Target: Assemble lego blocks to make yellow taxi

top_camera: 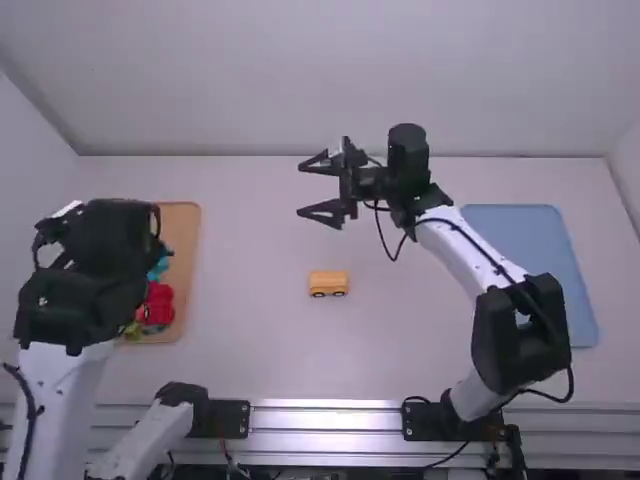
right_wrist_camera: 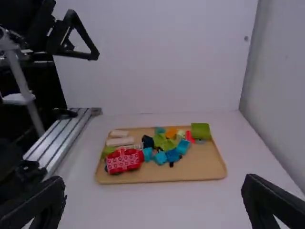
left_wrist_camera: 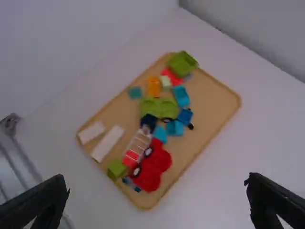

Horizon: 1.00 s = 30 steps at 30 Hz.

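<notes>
Yellow block vehicle (top_camera: 328,280): upright on the desk (top_camera: 260,345), side toward the high camera, two dark wheels (top_camera: 318,294) visible along its lower edge. Position: between the tan tray (top_camera: 184,222) and the blue tray (top_camera: 530,265), well apart from both.

My right gripper (top_camera: 304,188): open, fingers spread wide, nothing between them. In the high view it lies farther up the picture than the vehicle and points left, toward the tan tray's side. The right arm overlaps part of the blue tray.

My left gripper (top_camera: 105,235): open, fingers wide apart in its wrist view, empty. In the high view the left arm overlaps part of the tan tray.

Tan tray contents, loose and close together: red rounded block piece (left_wrist_camera: 152,168), two long white pieces (left_wrist_camera: 107,143), orange piece (left_wrist_camera: 154,87), green plate (left_wrist_camera: 159,108), green box-like piece (left_wrist_camera: 182,63), blue pieces (left_wrist_camera: 181,95), dark block (left_wrist_camera: 148,122). The green box-like piece sits at one end of the tray; the white pieces lie side by side near the other.
</notes>
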Available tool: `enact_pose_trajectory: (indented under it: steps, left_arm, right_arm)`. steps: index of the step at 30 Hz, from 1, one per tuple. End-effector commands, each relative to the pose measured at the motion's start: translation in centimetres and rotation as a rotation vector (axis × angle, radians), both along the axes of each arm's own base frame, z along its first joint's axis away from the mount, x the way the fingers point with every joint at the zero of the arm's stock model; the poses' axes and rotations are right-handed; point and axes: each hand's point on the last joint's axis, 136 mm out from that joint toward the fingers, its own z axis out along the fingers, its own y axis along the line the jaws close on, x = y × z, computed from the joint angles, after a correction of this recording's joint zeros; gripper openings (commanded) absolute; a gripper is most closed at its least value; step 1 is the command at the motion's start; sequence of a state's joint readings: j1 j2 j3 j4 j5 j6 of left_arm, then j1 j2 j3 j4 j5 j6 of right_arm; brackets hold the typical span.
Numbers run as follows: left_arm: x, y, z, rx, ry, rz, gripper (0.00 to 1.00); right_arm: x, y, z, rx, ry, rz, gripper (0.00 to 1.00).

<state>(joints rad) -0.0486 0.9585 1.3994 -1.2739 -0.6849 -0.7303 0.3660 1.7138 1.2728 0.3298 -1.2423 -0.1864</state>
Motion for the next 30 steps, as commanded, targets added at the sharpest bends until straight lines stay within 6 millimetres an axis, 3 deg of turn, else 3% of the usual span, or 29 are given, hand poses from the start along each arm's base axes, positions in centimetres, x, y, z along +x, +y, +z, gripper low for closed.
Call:
enact_pose_trajectory:
  steps: [1,5,12,20,23,28,30]
  left_arm:
    - [-1.5,1.5,-0.4,-0.030,-0.030,0.108,0.99]
    - [-3.0,3.2,-1.7,-0.079,-0.021,0.212,0.99]
    - [-0.9,5.1,-4.1,-0.171,-0.008,0.149,0.99]
    - [-1.4,9.6,-7.5,-0.300,0.078,0.244,0.99]
    - [1.1,11.5,-9.3,-0.406,0.040,0.136,0.99]
    - [4.2,14.4,-11.9,-0.466,0.044,0.096,1.00]
    - [6.6,15.1,-12.8,-0.471,0.075,0.050,0.99]
  right_arm:
    - [0.7,0.9,1.4,0.005,-0.039,-0.040,0.99]
    - [-0.1,1.9,1.4,0.005,-0.043,-0.015,0.99]
    - [0.0,3.1,1.2,-0.008,-0.048,-0.057,0.99]
    - [0.7,2.3,1.1,-0.010,-0.041,-0.076,0.99]
    - [0.8,2.2,1.2,-0.009,-0.047,-0.080,0.99]
    - [0.9,2.2,1.2,-0.008,-0.057,-0.081,0.99]
    - [0.9,2.2,1.2,-0.007,-0.059,-0.082,0.99]
